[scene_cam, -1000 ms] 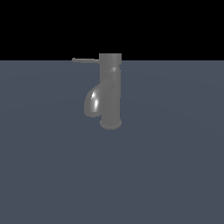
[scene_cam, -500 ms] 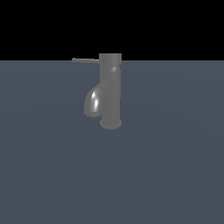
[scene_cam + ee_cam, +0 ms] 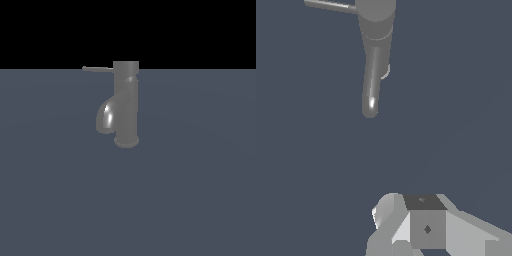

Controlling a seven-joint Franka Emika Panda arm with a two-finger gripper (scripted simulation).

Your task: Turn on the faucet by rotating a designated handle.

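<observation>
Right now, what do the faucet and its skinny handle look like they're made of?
The faucet looks like dull grey metal, though its spout seems polished, showing a bright glint. The handle looks like plain grey metal too; in a render, that's only a guess.

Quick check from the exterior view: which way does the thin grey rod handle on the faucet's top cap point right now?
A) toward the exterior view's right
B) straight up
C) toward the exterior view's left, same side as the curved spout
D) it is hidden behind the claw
C: the thin straight grey metal rod handle juts horizontally from the cap of the dull grey upright cylinder faucet toward the exterior view's left, above the shiny curved spout; no claw appears in that view.
</observation>
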